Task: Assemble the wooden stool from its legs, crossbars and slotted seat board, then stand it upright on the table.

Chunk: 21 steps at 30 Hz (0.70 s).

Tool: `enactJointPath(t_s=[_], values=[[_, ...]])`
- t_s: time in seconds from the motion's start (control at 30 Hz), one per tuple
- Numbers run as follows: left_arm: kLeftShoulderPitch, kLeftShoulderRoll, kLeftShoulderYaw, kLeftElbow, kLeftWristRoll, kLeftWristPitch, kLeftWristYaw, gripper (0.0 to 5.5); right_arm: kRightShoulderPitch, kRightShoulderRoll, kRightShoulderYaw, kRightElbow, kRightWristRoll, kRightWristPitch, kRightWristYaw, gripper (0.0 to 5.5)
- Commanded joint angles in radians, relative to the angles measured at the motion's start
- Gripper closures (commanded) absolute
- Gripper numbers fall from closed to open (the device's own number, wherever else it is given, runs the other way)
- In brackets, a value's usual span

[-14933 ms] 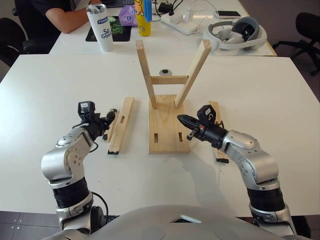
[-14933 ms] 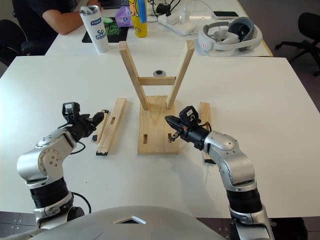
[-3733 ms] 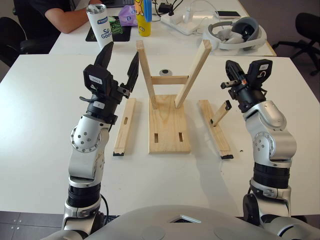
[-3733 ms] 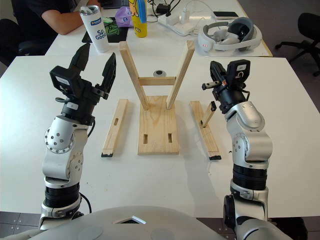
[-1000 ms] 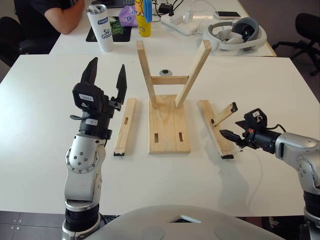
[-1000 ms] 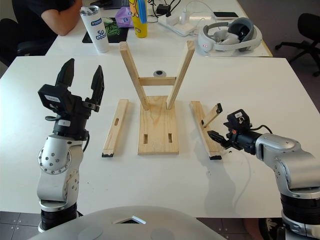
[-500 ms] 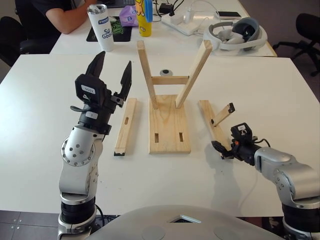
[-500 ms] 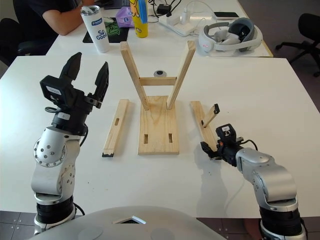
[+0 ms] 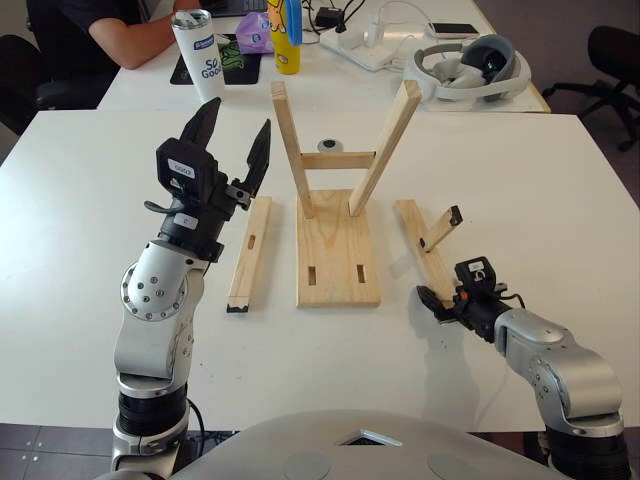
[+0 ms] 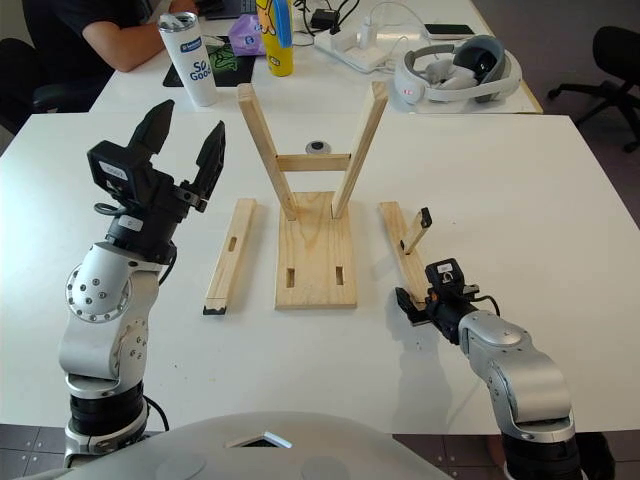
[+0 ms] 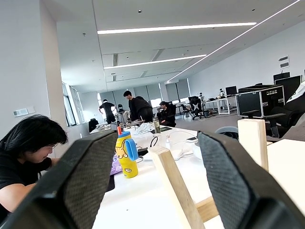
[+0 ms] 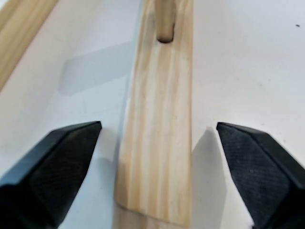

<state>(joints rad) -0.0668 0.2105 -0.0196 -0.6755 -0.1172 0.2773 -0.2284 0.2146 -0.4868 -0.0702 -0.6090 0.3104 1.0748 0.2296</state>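
The seat board [image 9: 338,250] lies flat on the table [image 9: 90,210], two legs [image 9: 293,150] and a crossbar [image 9: 338,159] standing in it. The left gripper [image 9: 237,125] hangs raised beside them, fingers spread wide. The right gripper [image 9: 440,305] sits low, spread either side of the loose leg [image 9: 422,255], at its near end

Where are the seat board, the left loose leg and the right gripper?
Seat board [image 9: 338,245]: left eye view, bare middle.
Left loose leg [image 9: 243,275]: left eye view, near half.
Right gripper [image 9: 433,303]: left eye view, between fingertips.
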Motion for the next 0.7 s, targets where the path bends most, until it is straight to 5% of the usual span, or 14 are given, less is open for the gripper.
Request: enactJointPath(t_s=[0.03,0.43,0.7], values=[[-0.025,0.011,0.005,0.020,-0.010,0.018,-0.008,2.41,0.035,0.012,-0.004,0.024,-0.026,0.003,-0.020,1.42],[-0.073,0.019,0.051,0.154,0.033,0.026,0.034,2.41,0.057,-0.016,-0.014,0.159,-0.072,-0.116,-0.003,3.33],[-0.082,-0.021,0.082,0.108,-0.302,0.084,-0.111,1.27,-0.139,0.052,-0.197,0.316,0.003,-0.289,0.010,3.43]])
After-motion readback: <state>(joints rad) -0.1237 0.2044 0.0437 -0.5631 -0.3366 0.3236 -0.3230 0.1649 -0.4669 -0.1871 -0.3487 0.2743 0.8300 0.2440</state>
